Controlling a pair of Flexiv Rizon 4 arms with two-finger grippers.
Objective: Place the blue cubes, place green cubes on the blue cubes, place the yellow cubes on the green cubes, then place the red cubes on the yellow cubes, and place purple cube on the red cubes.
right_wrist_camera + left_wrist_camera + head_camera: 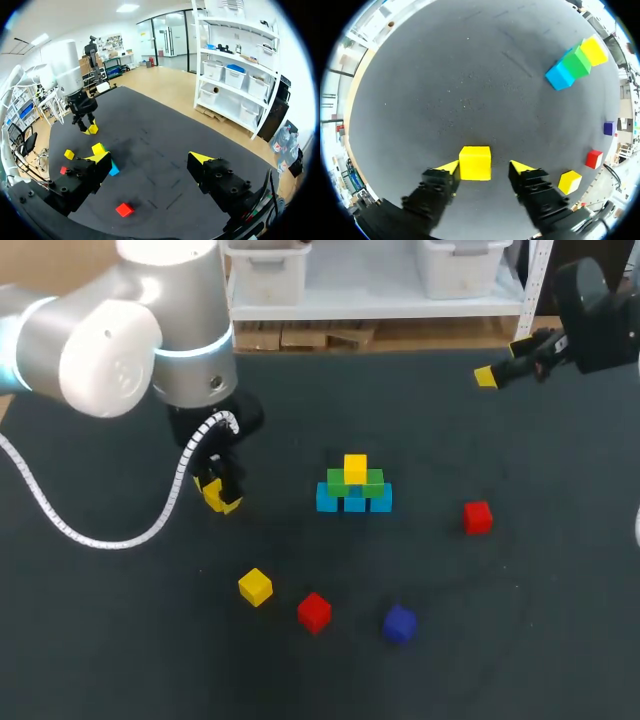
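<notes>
Dark surface [120,660]. Stack [354,490] at mid-surface: blue cubes [327,500], green cubes [338,480] on them, one yellow [355,468] on top. Left claw [484,167] is spread, with a yellow cube [475,162] between its fingers, touching one tip, gap at the other. Right claw [150,158] is wide and empty. Loose: another yellow [255,587], two red cubes [314,612], purple cube [399,623]. In the head view the left claw's cube is hard to tell from the tips.

**Room round the stack, a loose row in front**

The cube stack [354,487] stands in the middle of the table [560,640], bare surface all round it. To its left the left gripper [218,490] sits low, jaws spread about a yellow cube [475,162]. Nearer the front, a loose yellow cube [255,587], a red cube [314,612] and the purple cube [399,623] lie well apart in a row. A second red cube [477,517] sits right of the stack.
</notes>
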